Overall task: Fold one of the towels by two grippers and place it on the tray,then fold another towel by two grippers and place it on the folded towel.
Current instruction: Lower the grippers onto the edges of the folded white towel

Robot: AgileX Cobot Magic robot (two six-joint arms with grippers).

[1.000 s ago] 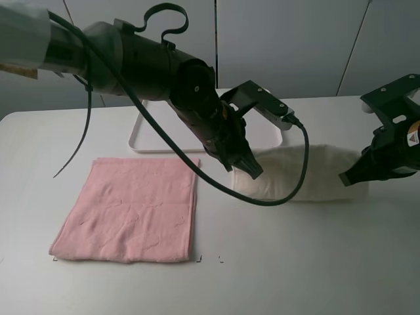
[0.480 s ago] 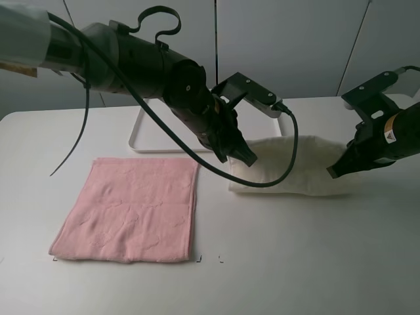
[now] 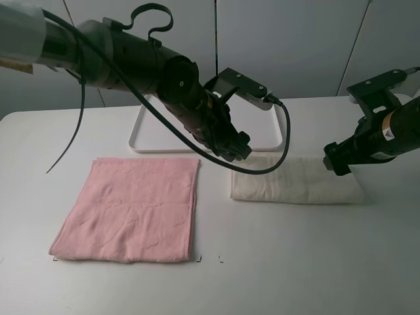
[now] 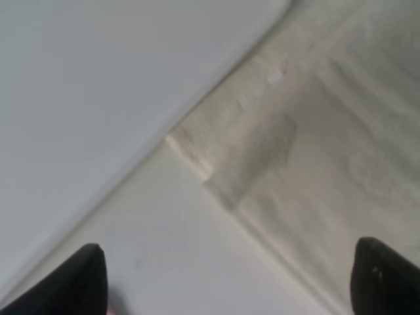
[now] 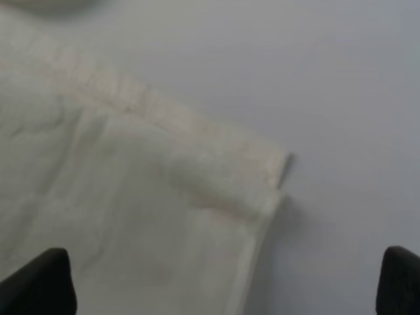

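Two towels on counter (image 3: 295, 262): pink towel (image 3: 131, 210) flat, front-left of tray (image 3: 147, 134); cream towel (image 3: 295, 187) folded narrow, just in front of tray. Left pincer (image 3: 238, 148) at tray's front edge, right pincer (image 3: 336, 163) beyond tray's right corner, both spread wide, empty.

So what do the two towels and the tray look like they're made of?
Cream towel: apparently terry cloth, matte, with a nubbly weave and a stitched hem in the wrist views. Pink towel: likely the same terry, matte, softly wrinkled. Tray: probably plastic, smooth white, with a low moulded rim.
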